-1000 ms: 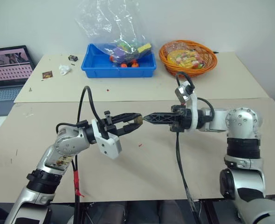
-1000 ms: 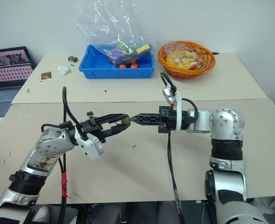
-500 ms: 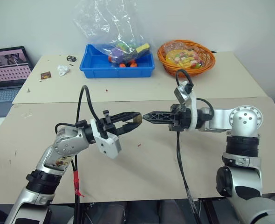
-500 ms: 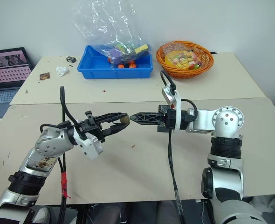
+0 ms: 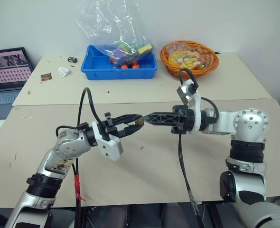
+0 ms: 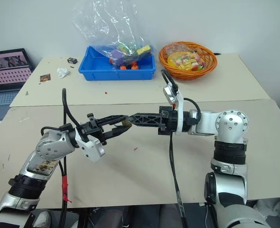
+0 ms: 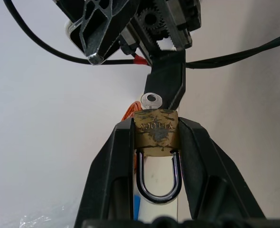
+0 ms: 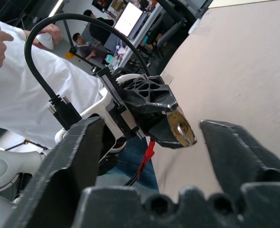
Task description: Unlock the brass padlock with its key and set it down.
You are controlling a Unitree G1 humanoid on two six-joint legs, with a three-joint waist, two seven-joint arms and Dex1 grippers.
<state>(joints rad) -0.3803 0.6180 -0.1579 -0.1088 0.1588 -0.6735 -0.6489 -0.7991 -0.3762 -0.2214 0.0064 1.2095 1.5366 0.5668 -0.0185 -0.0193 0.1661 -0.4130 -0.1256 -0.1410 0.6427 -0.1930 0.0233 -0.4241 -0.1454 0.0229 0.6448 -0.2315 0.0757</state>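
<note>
The small brass padlock (image 7: 155, 130), a worn yellow-gold rectangular body with a thin silver U-shaped shackle, is held up in the air above the beige table (image 5: 144, 180), clamped between the two black fingers of the left gripper (image 5: 133, 122). In the left wrist view the fingers (image 7: 118, 156) press on both sides of the lock body, and the shackle loops back between them, toward the wrist. The small silvery key (image 7: 151, 100) stands in the far end of the lock body, its round head with a hole showing just past the brass. The right gripper (image 8: 178, 142) faces the lock from the other side with its two black fingers spread wide apart, one to each side of the key end, not touching it. Behind, on the far table, are a blue plastic bin (image 5: 120, 68) with a clear bag, an orange wire basket (image 5: 190, 57) and an open laptop (image 5: 7, 71)
</note>
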